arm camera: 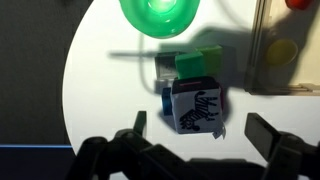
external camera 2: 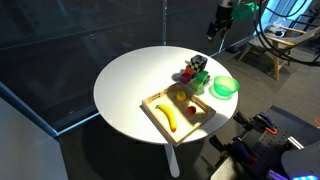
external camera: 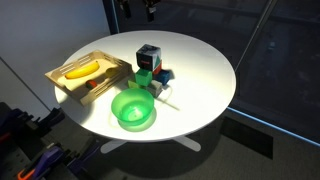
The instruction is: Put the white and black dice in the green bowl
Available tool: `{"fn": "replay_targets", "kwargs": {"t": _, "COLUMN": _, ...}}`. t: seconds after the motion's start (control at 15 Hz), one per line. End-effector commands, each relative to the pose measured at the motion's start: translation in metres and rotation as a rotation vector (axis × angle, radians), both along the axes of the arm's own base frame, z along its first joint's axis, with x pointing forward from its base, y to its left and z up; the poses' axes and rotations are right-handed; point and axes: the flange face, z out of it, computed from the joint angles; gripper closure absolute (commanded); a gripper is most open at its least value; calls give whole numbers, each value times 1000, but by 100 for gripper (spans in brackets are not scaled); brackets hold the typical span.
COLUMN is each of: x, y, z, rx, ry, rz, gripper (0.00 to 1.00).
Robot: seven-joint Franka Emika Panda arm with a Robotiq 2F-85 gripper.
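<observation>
I'm hovering my spread-open claw (arm camera: pixel 200 128) over the white-and-black cube dice (arm camera: pixel 197 105) at the centre of the round white tabletop (arm camera: pixel 100 95), needing a straight drop to clamp it, with the round green plastic bowl (arm camera: pixel 160 12) waiting near the edge.

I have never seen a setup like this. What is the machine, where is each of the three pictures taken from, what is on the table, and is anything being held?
This is a single robot arm ending in a two-fingered gripper. Two pictures come from cameras that stand apart from the robot and look at a round white table from different sides. The third comes from a camera on the wrist and looks down past the fingers.

On the table are a wooden tray with a banana, a green bowl, a white and black dice and a few small coloured blocks next to the dice.

The gripper hangs above the table with its jaws open. In the wrist view the dice lies below the gap between the fingers. Nothing is held.
</observation>
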Motion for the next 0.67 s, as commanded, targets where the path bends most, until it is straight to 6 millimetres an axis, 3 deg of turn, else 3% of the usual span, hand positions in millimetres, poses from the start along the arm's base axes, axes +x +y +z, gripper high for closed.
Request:
{"fn": "replay_targets", "kwargs": {"t": 0.0, "x": 18, "y": -17, "z": -7, "rx": 29, "ry": -4, "rz": 25, "gripper": 0}}
{"fn": "replay_targets", "kwargs": {"t": 0.47, "x": 33, "y": -24, "z": -28, "rx": 97, "ry": 14, "rz": 72, "gripper": 0}}
{"fn": "replay_targets", "kwargs": {"t": 0.6, "x": 27, "y": -19, "z": -33, "rx": 76, "ry": 19, "rz": 53, "gripper": 0}}
